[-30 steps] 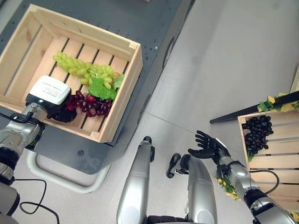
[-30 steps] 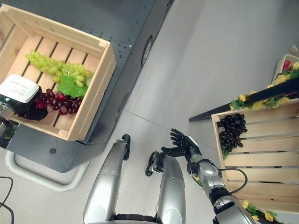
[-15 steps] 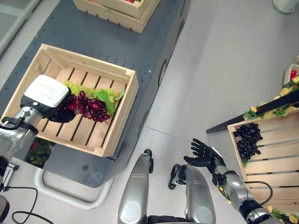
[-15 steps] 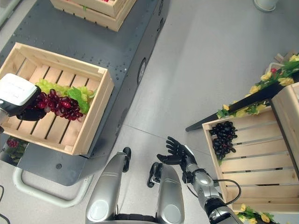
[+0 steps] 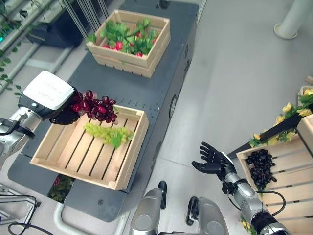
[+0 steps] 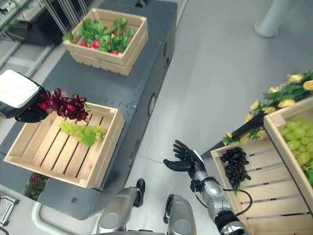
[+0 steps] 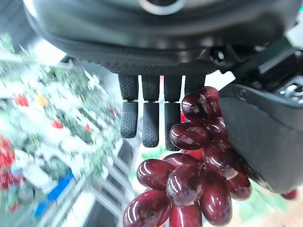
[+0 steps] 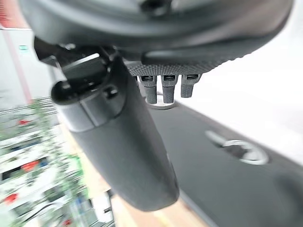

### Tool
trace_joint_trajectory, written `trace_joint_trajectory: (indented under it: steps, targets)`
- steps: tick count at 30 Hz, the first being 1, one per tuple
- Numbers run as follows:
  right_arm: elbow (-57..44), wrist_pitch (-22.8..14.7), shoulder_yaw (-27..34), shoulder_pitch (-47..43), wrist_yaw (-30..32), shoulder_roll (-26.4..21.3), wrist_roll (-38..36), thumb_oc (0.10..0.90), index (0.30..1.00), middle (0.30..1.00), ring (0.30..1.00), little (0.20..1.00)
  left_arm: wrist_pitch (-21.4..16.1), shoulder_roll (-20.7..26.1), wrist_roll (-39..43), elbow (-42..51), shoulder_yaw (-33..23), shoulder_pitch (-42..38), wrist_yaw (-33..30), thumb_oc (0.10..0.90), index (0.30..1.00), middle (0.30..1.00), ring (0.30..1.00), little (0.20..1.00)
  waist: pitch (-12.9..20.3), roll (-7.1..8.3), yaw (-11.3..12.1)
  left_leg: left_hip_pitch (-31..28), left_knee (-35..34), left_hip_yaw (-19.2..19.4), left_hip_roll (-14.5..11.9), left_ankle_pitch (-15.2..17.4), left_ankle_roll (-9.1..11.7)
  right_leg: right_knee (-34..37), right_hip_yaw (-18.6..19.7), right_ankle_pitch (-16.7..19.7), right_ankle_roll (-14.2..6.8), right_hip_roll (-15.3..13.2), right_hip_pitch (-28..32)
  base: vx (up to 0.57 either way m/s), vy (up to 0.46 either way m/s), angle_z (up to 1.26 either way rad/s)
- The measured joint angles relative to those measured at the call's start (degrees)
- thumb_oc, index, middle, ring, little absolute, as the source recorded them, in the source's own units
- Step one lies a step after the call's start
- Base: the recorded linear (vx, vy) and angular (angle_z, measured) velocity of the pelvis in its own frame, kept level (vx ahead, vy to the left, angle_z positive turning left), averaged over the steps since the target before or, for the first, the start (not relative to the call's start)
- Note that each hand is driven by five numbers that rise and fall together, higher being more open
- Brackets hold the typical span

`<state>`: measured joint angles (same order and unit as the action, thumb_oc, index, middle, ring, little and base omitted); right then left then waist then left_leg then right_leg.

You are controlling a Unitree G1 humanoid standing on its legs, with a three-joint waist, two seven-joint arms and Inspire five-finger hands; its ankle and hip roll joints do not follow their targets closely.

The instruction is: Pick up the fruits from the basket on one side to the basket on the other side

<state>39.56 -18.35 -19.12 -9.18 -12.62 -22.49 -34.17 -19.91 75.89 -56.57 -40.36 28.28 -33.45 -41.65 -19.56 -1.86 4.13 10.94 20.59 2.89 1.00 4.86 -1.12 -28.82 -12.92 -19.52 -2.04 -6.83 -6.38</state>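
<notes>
Fingers (image 7: 144,124) and thumb of left hand (image 5: 63,116): pinched on red grape bunch (image 5: 95,105), now raised clear of the wooden crate (image 5: 128,156) on the dark worktop (image 5: 146,93) where it lay a second ago; green grapes (image 5: 110,134) remain inside. Lift judged complete; carry to right-side crate (image 6: 254,193) outstanding. Left arm extended, level over crate's far rim. Right hand (image 6: 182,159): spread, empty, above floor.

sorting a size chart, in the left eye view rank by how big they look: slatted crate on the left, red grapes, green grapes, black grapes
1. slatted crate
2. red grapes, held in the left hand
3. green grapes and black grapes: too alike, and at different distances from the camera, so unranked.
</notes>
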Motion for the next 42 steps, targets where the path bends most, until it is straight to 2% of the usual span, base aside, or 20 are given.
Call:
trace_joint_trajectory:
  steps: [3, 6, 9, 12, 15, 18, 20, 24, 25, 28, 31, 37, 42]
  targets:
    - [-4.02, -0.04, -1.82, -0.08, 0.65, -1.16, 0.02, 0.800, 0.900, 0.900, 0.900, 0.900, -0.52, 0.40, 0.06, 0.14, 1.34, -1.33, -2.70, 0.400, 0.300, 0.300, 0.300, 0.300, 2.56, -0.18, -0.01, -2.38, -3.59, -0.55, 0.05, -1.18, 0.16, 3.76, -0.17, 1.12, -0.11, 0.67, 2.42, -0.03, -0.102, 0.07]
    - [-8.62, -0.03, -4.53, -0.92, 1.56, -3.12, 0.01, 0.800, 0.900, 0.900, 0.900, 0.900, -1.38, 0.56, 0.27, -0.51, 7.87, -7.46, -3.96, 0.400, 0.300, 0.300, 0.300, 0.300, 4.78, -0.34, 0.18, -4.24, -6.93, -1.19, 0.06, -2.49, 0.25, 7.05, -0.40, 2.10, -0.23, 1.31, 4.50, -0.04, -0.109, 0.09]
    - [-14.17, 0.03, -6.36, -4.28, 2.43, -4.76, 0.26, 0.800, 0.900, 0.900, 0.900, 0.900, -2.74, 0.82, 0.72, -0.26, 12.07, -12.73, -4.14, 0.400, 0.300, 0.300, 0.300, 0.300, 6.32, -0.45, 0.13, -5.36, -10.41, -1.46, 0.01, -4.24, 0.34, 10.50, -0.39, 3.81, -0.21, 2.08, 5.38, -0.02, -0.102, 0.03]
    - [-17.79, 1.13, -7.03, -9.78, 2.79, -6.97, 0.51, 0.800, 0.900, 0.900, 0.900, 0.900, -3.96, 0.86, 0.96, -0.82, 17.51, -19.40, -4.52, 0.400, 0.300, 0.300, 0.300, 0.300, 6.43, -0.51, -0.08, -6.83, -13.31, -2.20, -0.09, -5.85, 0.35, 13.48, -0.34, 5.38, -0.29, 2.72, 7.02, -0.02, -0.080, 0.04]
    - [-20.49, 5.17, -8.41, -18.41, 3.65, -10.70, 0.48, 0.800, 0.900, 0.900, 0.900, 0.900, -4.81, 0.83, 0.97, -0.67, 23.13, -26.31, -5.69, 0.400, 0.300, 0.300, 0.300, 0.300, 6.66, -0.58, -0.24, -7.87, -16.21, -2.74, -0.30, -7.47, 0.30, 16.16, -0.26, 6.93, -0.48, 3.20, 7.83, -0.02, -0.062, -0.03]
    - [-20.91, 7.84, -8.46, -25.17, 4.11, -10.90, 0.06, 0.800, 0.900, 0.900, 0.900, 0.900, -4.89, 0.68, 0.95, 0.53, 25.77, -29.07, -6.34, 0.400, 0.300, 0.300, 0.300, 0.300, 7.45, -0.88, -0.60, -8.57, -17.90, -2.86, -0.30, -8.12, 0.25, 19.58, 0.07, 8.71, -0.76, 3.70, 9.14, -0.02, -0.047, -0.06]
    - [-20.98, 10.46, -9.43, -29.24, 4.45, -10.92, -0.21, 0.800, 0.900, 0.900, 0.900, 0.900, -5.21, 0.57, 0.89, 0.24, 30.04, -32.94, -6.33, 0.400, 0.300, 0.300, 0.300, 0.300, 7.76, -1.13, -0.84, -8.93, -19.15, -2.92, -0.45, -8.74, 0.15, 21.79, 0.12, 9.97, -0.88, 4.00, 9.99, -0.02, -0.044, -0.01]
    - [-21.14, 12.78, -11.56, -34.73, 4.81, -11.05, -0.54, 0.800, 0.900, 0.900, 0.900, 0.900, -5.79, -1.68, 0.90, -0.40, 34.94, -39.48, -6.57, 0.400, 0.300, 0.300, 0.300, 0.300, 8.00, -1.23, -1.43, -9.65, -21.22, -2.99, -0.34, -9.67, -0.17, 25.07, 1.32, 11.55, -1.21, 4.33, 11.00, -0.04, -0.048, 0.01]
    - [-21.13, 14.34, -12.31, -36.53, 4.82, -11.36, -0.61, 0.800, 0.900, 0.900, 0.900, 0.900, -5.87, -2.47, 0.89, -0.70, 36.59, -41.65, -6.56, 0.400, 0.300, 0.300, 0.300, 0.300, 8.05, -1.30, -1.52, -9.67, -21.64, -2.95, -0.29, -9.87, -0.23, 25.85, 1.45, 12.02, -1.33, 4.35, 11.18, -0.03, -0.052, -0.07]
    - [-21.10, 16.80, -13.45, -39.46, 4.80, -12.63, -3.08, 0.800, 0.900, 0.900, 0.900, 0.900, -5.95, -5.44, 0.93, -0.77, 36.68, -44.42, -6.63, 0.400, 0.300, 0.300, 0.300, 0.300, 8.09, -1.34, -1.77, -10.25, -23.09, -3.18, -0.09, -10.45, -0.40, 27.91, 1.66, 13.06, -1.57, 4.37, 12.19, -0.02, -0.042, -0.03]
    - [-18.23, 19.15, -15.25, -43.01, 4.80, -14.00, -6.97, 0.800, 0.900, 0.900, 0.900, 0.900, -5.97, -7.45, 1.68, -0.67, 39.08, -47.51, -6.84, 0.400, 0.300, 0.300, 0.300, 0.300, 8.19, -1.40, -2.41, -10.49, -23.68, -3.21, 0.15, -10.60, -0.51, 29.11, 1.75, 13.66, -1.83, 4.40, 12.68, 0.00, -0.038, -0.01]
    - [-13.77, 20.66, -15.92, -45.79, 4.71, -15.34, -9.84, 0.800, 0.900, 0.900, 0.900, 0.900, -6.02, -11.00, 3.53, -0.65, 40.40, -48.51, -6.99, 0.400, 0.300, 0.300, 0.300, 0.300, 8.21, -1.38, -3.24, -12.16, -25.03, -2.83, 0.19, -10.64, -0.57, 30.44, 1.85, 13.84, -1.88, 4.34, 14.27, 0.01, -0.026, -0.02]
    - [-13.65, 23.54, -17.03, -46.13, 2.52, -15.35, -15.21, 0.800, 0.900, 0.900, 0.900, 0.900, -6.01, -13.64, 3.74, -0.71, 41.75, -49.77, -6.99, 0.400, 0.300, 0.300, 0.300, 0.300, 8.21, -1.38, -4.36, -13.03, -25.44, -2.67, 0.17, -10.64, -0.56, 30.96, 2.16, 13.87, -1.85, 4.24, 15.01, 0.00, -0.009, -0.03]
